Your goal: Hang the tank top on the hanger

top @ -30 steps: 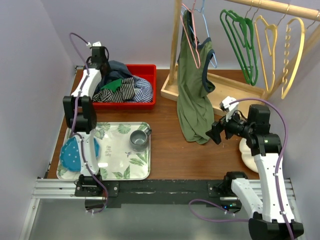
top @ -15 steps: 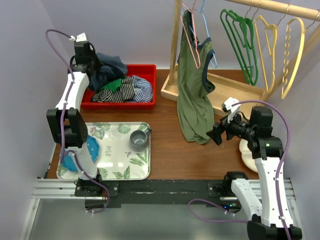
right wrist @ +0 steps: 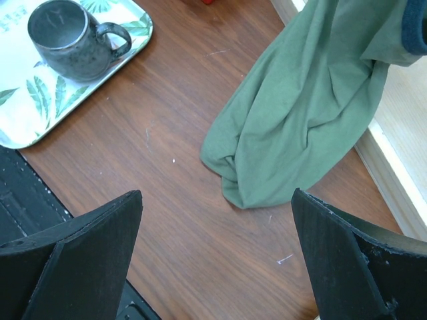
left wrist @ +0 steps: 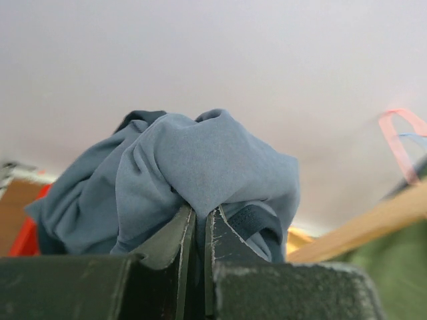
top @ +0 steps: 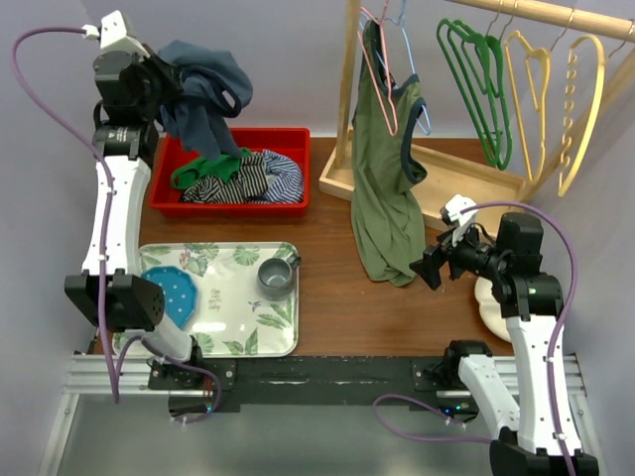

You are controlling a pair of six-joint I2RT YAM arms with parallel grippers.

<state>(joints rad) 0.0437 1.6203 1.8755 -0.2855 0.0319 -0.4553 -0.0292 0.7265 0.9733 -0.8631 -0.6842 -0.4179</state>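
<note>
My left gripper (top: 159, 84) is shut on the navy-blue tank top (top: 203, 89) and holds it bunched up high above the red bin (top: 296, 141). In the left wrist view the fabric (left wrist: 200, 160) is pinched between my closed fingers (left wrist: 199, 220); no print shows in the folds. The plain mustard-yellow hanger (top: 518, 99) hangs on the rail at the far right. My right gripper (top: 429, 268) is open and empty well above the table, beside the hem of the olive tank top; in its wrist view the jaws (right wrist: 215, 193) stand wide apart.
An olive tank top (top: 382, 188) hangs on a pink hanger from the wooden rack (top: 347, 89). Green hangers (top: 481, 89) and a holed yellow hanger (top: 585, 109) hang nearby. Other clothes fill the bin. A leaf-print tray (top: 238, 337) holds a grey mug (top: 275, 278).
My left arm has risen and swung back-left, pulling the navy tank top up out of the red bin. The right arm has barely moved.
</note>
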